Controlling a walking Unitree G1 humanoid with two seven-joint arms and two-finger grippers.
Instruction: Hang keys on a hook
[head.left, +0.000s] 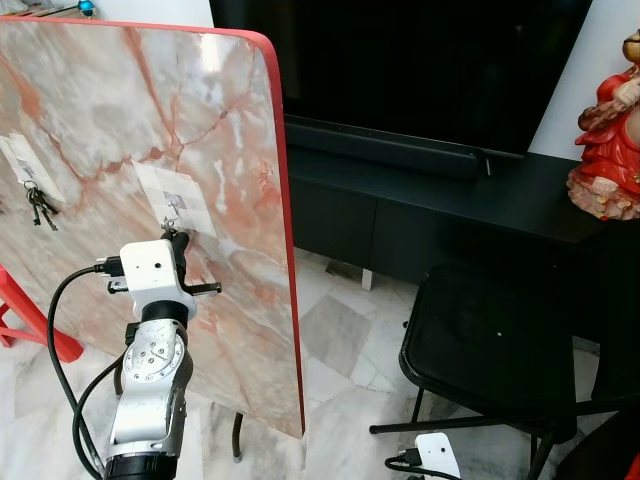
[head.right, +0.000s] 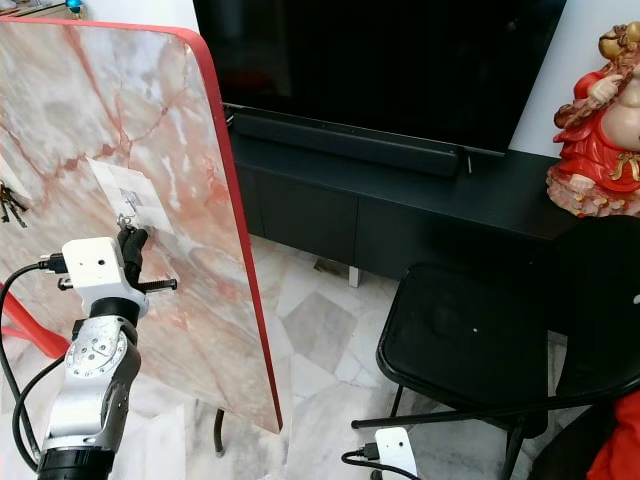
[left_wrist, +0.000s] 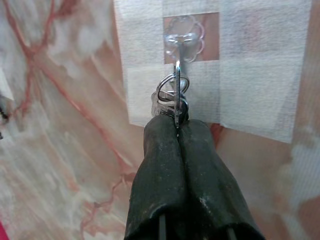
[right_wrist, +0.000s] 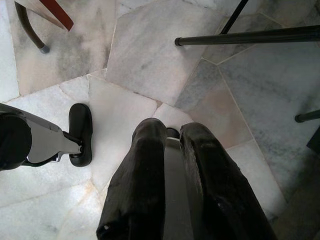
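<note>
A pink-veined marble board (head.left: 130, 130) with a red rim stands upright on my left. A small metal hook (left_wrist: 181, 40) is taped to it. My left gripper (left_wrist: 177, 125) is raised to the board just below this hook, shut on a ring of keys (left_wrist: 172, 97). The ring touches the hook's lower end; I cannot tell whether it is over the hook. In the left eye view the left gripper (head.left: 178, 242) sits right under the hook (head.left: 170, 207). My right gripper (right_wrist: 172, 131) hangs idle over the floor, its fingers nearly together and holding nothing.
Another bunch of keys (head.left: 40, 205) hangs on a hook further left on the board. A black chair (head.left: 490, 340) stands to my right, before a black TV console (head.left: 420, 200) with a red figurine (head.left: 610, 150). Red stand legs (head.left: 30, 320) lie at the far left.
</note>
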